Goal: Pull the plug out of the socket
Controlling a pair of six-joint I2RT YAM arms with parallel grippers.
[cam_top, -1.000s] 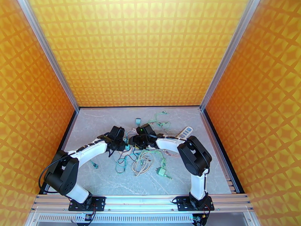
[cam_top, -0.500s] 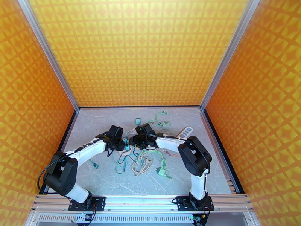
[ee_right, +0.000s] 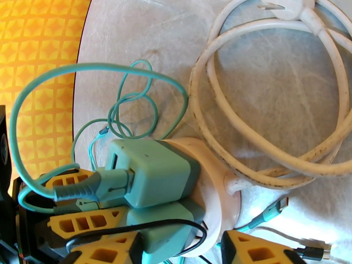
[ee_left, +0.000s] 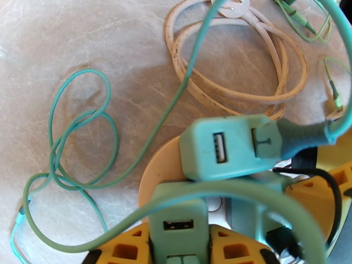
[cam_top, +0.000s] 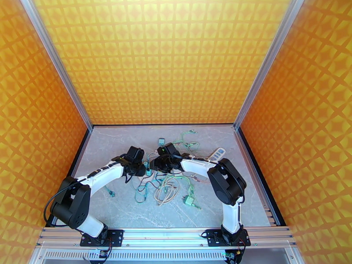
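Observation:
A round white socket (ee_right: 211, 181) lies on the marble table with three teal plugs in its face. The upper plug (ee_left: 229, 146) carries a teal cable. My left gripper (ee_left: 178, 245) is shut on a lower plug (ee_left: 178, 223), with a yellow finger on each side of it. My right gripper (ee_right: 185, 251) is closed around the socket, which shows beige (ee_left: 158, 172) behind the plugs in the left wrist view. In the top view the left gripper (cam_top: 141, 167) and the right gripper (cam_top: 155, 164) meet over the plugs (cam_top: 149, 172) at mid-table.
A coiled cream power cable (ee_left: 237, 84) and loops of teal cable (ee_left: 83, 141) lie around the socket. More green wires, a small teal adapter (cam_top: 189, 200), another (cam_top: 161, 140) and a white power strip (cam_top: 217, 154) are scattered nearby. Orange walls enclose the table.
Both wrists have shifted slightly toward the back left. Both grips look unchanged.

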